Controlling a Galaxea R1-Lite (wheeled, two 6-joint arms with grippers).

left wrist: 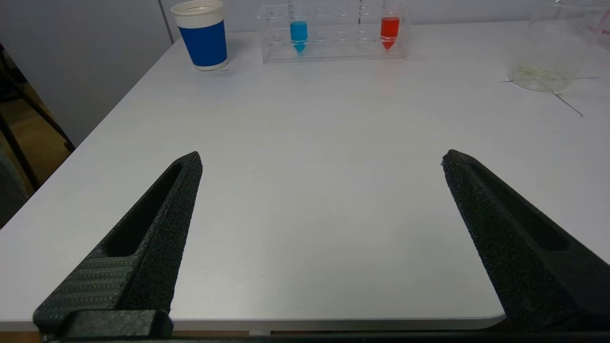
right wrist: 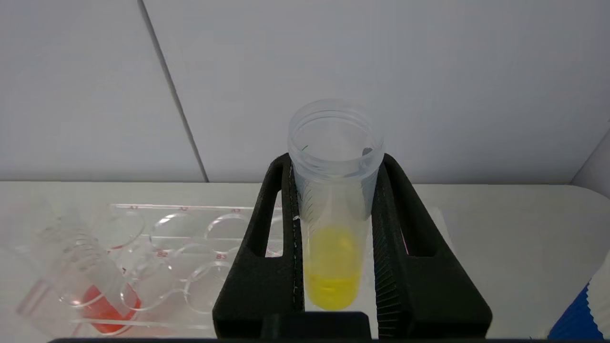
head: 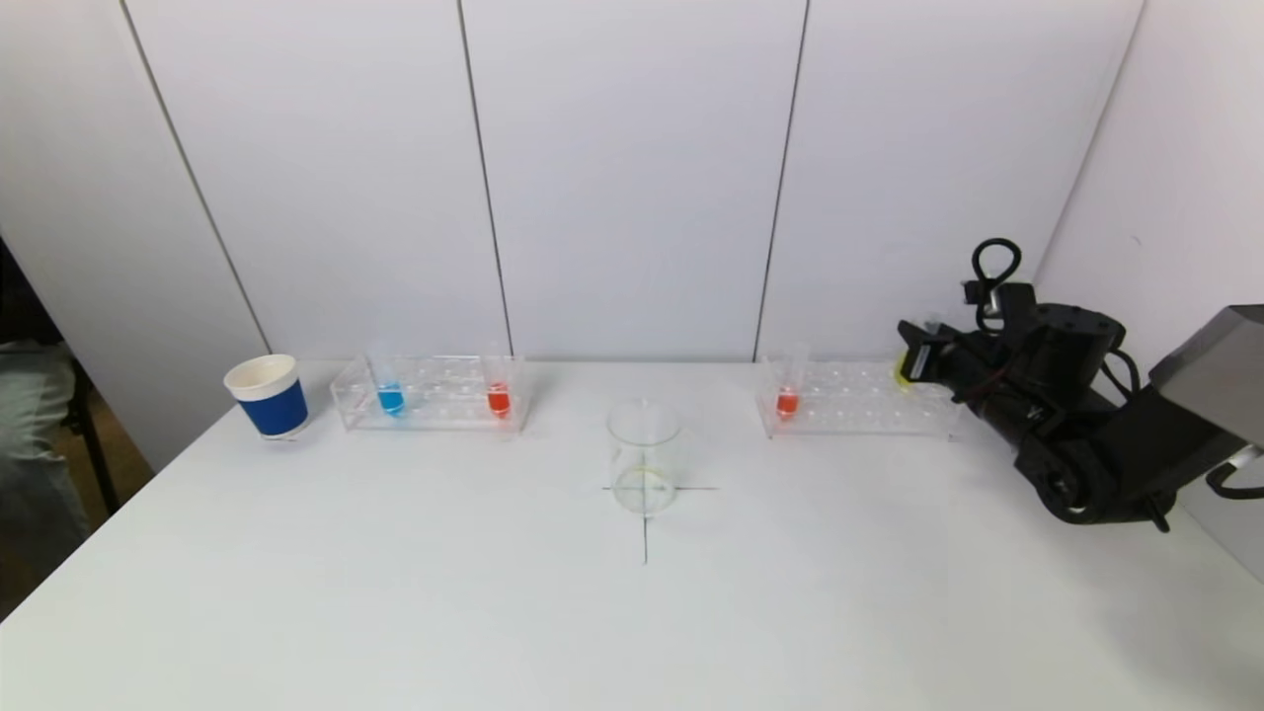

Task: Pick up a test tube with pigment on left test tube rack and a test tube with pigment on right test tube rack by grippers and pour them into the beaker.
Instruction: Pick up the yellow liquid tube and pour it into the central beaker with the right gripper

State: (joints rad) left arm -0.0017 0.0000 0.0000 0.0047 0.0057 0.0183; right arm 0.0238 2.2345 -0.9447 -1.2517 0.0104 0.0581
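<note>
Your right end effector (right wrist: 333, 190) is clamped on the yellow-pigment tube (right wrist: 333, 228), upright between its fingers, at the right rack's (head: 859, 400) far-right end.

A white table (head: 395, 592) is carrying everything. Along its far edge a blue paper cup (head: 268, 396) is standing beside the left test tube rack (head: 431, 393); the right test tube rack (head: 855, 399) is sitting well apart. Between them, nearer, a clear beaker (head: 643, 470) is resting on a pencilled cross (head: 647, 533).
</note>
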